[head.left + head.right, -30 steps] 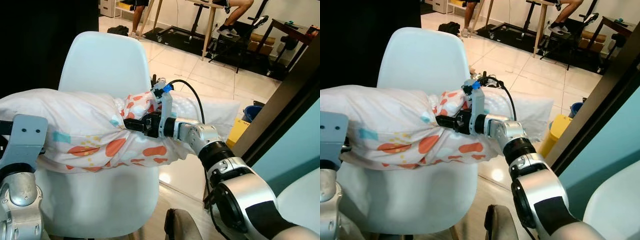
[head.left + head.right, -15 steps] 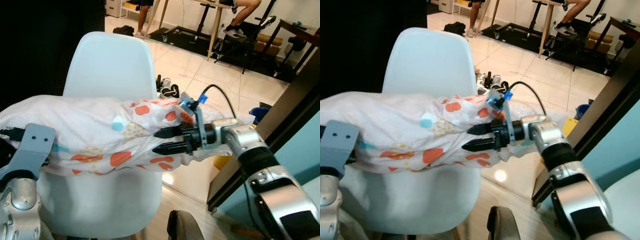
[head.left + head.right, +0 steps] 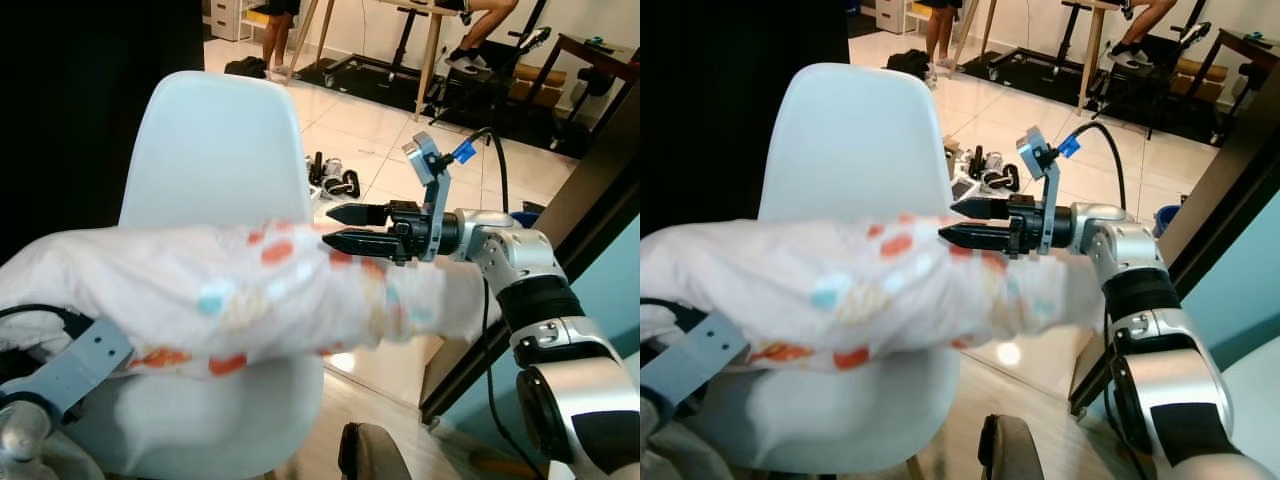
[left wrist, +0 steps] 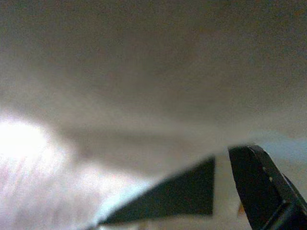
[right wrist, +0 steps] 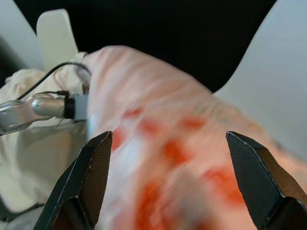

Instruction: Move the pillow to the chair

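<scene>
Nearest the camera, the left arm's bracket sits low at the robot's left, and the left gripper (image 4: 254,187) is buried against pale cloth in its wrist view; whether its jaws are parted or closed on the fabric cannot be told, though the pillow's near end seems to rest on or be held by that arm. The pillow (image 3: 230,300), white with orange and blue spots, hangs blurred across the front of the white shell chair (image 3: 215,150), above the seat rather than settled on it, its far end drooping past the seat's right edge. Just above that drooping end hovers the right gripper (image 3: 340,227), its two black fingers (image 3: 362,213) parted a little and holding nothing; its wrist view looks down at the patterned cloth between widely spaced fingertips. The step in hand appears to be the lowering: the pillow is being let down onto the chair. The next move probably calls for the left arm to keep hold of its end and go on moving it over the chair, so the pillow comes down fully onto the seat without sliding off the right edge. Beyond the chair lie tiled floor (image 3: 400,140), some shoes (image 3: 335,180), and a person's legs (image 3: 275,30) by wooden furniture.
</scene>
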Tool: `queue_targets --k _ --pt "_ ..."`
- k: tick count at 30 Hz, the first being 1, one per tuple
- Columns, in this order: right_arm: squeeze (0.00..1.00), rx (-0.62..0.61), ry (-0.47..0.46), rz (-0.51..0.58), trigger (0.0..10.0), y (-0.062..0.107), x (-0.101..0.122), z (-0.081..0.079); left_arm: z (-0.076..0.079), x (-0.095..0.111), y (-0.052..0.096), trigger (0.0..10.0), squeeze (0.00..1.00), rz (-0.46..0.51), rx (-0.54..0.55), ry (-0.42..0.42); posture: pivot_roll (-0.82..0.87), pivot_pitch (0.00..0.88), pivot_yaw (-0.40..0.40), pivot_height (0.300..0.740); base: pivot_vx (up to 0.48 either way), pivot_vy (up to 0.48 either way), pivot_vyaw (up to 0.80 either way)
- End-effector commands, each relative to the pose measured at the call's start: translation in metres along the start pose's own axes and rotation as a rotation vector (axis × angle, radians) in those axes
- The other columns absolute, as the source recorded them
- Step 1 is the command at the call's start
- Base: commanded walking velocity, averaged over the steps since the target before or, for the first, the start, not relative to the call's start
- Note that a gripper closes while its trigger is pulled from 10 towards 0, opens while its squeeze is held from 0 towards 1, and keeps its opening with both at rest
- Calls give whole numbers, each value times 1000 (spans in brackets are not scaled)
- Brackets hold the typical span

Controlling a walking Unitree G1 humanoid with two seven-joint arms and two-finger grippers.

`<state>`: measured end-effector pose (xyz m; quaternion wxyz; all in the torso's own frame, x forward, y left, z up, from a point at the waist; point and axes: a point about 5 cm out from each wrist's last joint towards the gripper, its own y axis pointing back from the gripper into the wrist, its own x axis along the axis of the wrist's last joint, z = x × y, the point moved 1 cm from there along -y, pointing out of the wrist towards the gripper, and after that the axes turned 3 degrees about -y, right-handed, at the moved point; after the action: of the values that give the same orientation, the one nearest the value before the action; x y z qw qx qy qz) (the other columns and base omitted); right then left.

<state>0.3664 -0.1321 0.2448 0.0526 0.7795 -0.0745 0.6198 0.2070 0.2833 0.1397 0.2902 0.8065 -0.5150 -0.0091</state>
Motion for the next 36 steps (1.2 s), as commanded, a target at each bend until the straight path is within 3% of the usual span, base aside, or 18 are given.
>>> queue_targets --k 1,3,4,5,6,7,8,9,13,14,17,18,21,27,32,34,35,36 --pt "0 -40 6 29 10000 4 0 3 8 9 7 10000 0 51 -120 -9 36 0 -155 527 0 0 0" --pt "0 -40 6 29 10000 4 0 3 8 9 7 10000 0 51 -120 -9 36 0 -155 527 0 0 0" --pt "0 -90 7 25 10000 4 -1 8 10 18 16 10000 0 103 -208 -3 38 0 -154 527 0 0 0" --pt "0 -90 7 25 10000 4 -1 8 10 18 16 10000 0 103 -208 -3 38 0 -154 527 0 0 0" --pt "0 -138 7 25 10000 5 -2 12 14 28 28 10000 0 177 -321 -26 40 0 -151 527 0 0 0" --pt "0 -138 7 25 10000 5 -2 12 14 28 28 10000 0 177 -321 -26 40 0 -151 527 0 0 0" --pt "0 -212 4 28 10000 7 -3 19 30 48 63 10000 0 357 -576 -77 40 0 -147 527 0 0 0" --pt "0 -234 4 33 10000 7 -3 20 35 56 79 10000 0 446 -667 -93 40 0 -146 527 0 0 0" --pt "0 -245 3 36 10000 8 -3 21 37 60 89 10000 0 499 -715 -101 40 0 -146 527 0 0 0" --pt "0 -260 -1 45 10000 8 -2 23 38 67 101 10000 0 579 -773 -99 42 0 -145 527 0 0 0" --pt "0 -273 -5 50 10000 9 -3 24 36 73 110 10000 0 663 -805 -90 44 0 -144 527 0 0 0" --pt "0 -288 -9 55 10000 9 -4 25 31 80 116 10000 0 744 -824 -74 49 0 -143 527 0 0 0" --pt "0 -308 -14 65 10000 9 -5 27 19 90 117 10000 0 817 -772 -35 47 0 -140 527 0 0 0" --pt "0 -350 -20 74 10000 9 -9 31 4 94 106 10000 0 807 -664 78 40 0 -137 527 0 0 0" --pt "0 -370 -23 69 10000 10 -10 33 10 84 114 10000 0 772 -746 27 37 0 -138 527 0 0 0" --pt "0 -396 -26 57 10000 12 -12 35 23 53 109 10000 0 515 -836 -124 37 0 -137 527 0 0 0" --pt "0 -408 -28 49 10000 13 -13 36 26 41 107 10000 0 431 -868 -176 40 0 -135 527 0 0 0" --pt "0 -408 -28 49 10000 13 -13 36 26 41 107 10000 0 431 -868 -176 40 0 -135 527 0 0 0"
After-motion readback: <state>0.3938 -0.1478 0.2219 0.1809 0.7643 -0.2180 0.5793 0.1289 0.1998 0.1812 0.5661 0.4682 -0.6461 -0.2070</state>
